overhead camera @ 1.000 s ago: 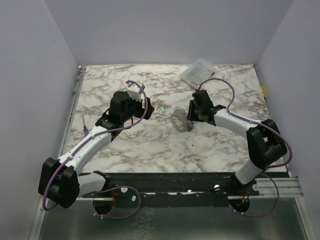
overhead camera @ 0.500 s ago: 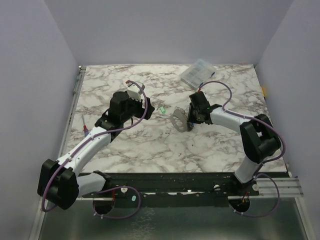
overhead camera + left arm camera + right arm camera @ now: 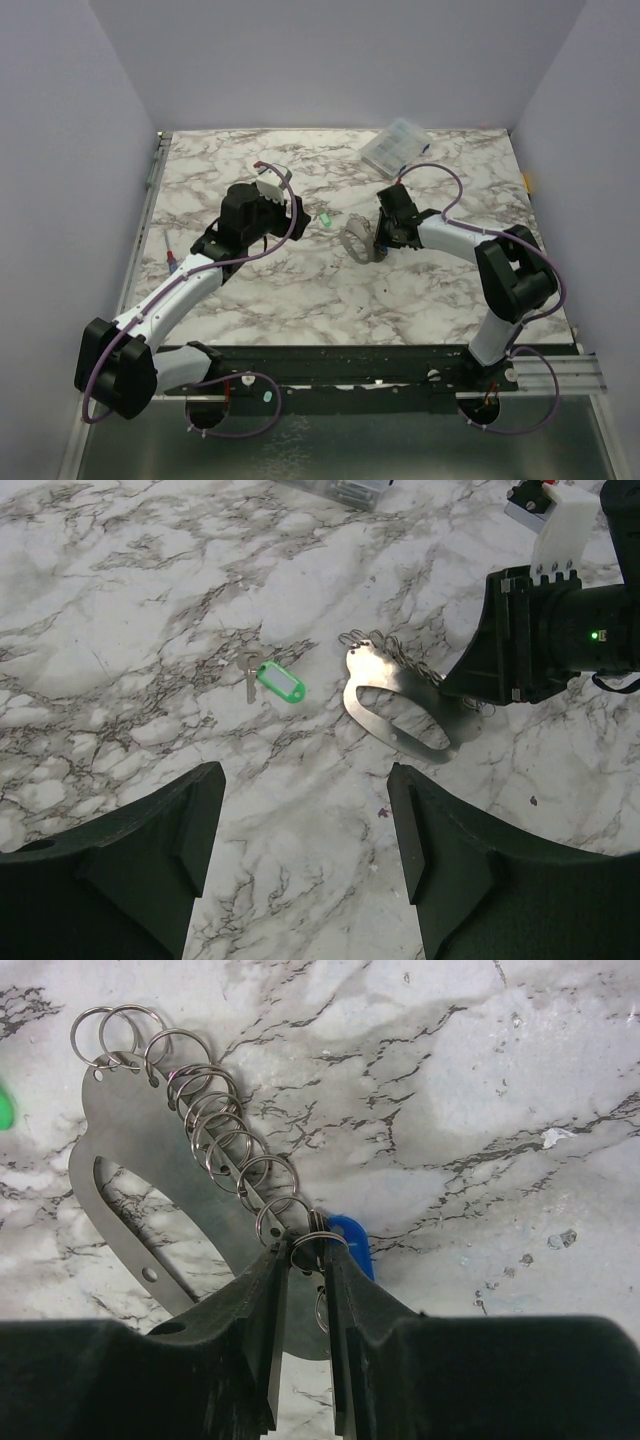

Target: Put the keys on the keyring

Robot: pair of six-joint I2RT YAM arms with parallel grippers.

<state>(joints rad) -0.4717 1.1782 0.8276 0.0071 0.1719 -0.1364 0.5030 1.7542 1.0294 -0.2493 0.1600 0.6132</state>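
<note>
The keyring is a flat silvery curved band with several split rings along one edge; it lies mid-table and shows in the left wrist view. My right gripper is at its near end, part open around a split ring there. The blue-tagged key peeks out just behind the right finger, mostly hidden. The green-tagged key lies flat on the marble, left of the keyring. My left gripper is open and empty, hovering short of the green key.
A clear plastic compartment box sits at the back right of the marble table; its edge shows at the top of the left wrist view. Pale walls close in the table's back and sides.
My right gripper has moved down slightly and turned at the keyring's near end, nudging the keyring a little. The left arm and the green key have not moved.
</note>
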